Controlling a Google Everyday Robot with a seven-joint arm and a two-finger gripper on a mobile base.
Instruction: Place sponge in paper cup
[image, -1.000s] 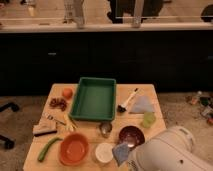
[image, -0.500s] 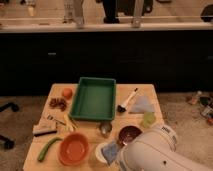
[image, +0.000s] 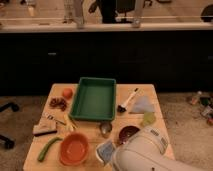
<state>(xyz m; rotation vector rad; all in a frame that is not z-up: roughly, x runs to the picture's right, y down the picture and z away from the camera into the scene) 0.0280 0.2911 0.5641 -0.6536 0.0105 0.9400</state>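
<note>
The blue-grey sponge (image: 106, 148) is at the table's front, right of the orange bowl. It sits over the spot of the white paper cup (image: 100, 157), of which only a thin white rim shows at the sponge's left and lower edge. I cannot tell whether the sponge is inside the cup or just above it. My gripper (image: 115, 154) is at the sponge's right side, hidden under the big white arm (image: 142, 152) that fills the lower right.
A green tray (image: 94, 97) stands mid-table. An orange bowl (image: 74, 148), a metal cup (image: 105, 129) and a dark bowl (image: 128, 133) crowd the sponge. A pale green cup (image: 148, 118), folded cloth (image: 142, 105) and brush (image: 127, 100) lie right. Fruit (image: 67, 93) and a green vegetable (image: 48, 148) lie left.
The white arm has swung left across the table's front. The sponge has moved left with it, from beside the white cup to over it, and the cup is now mostly covered.
</note>
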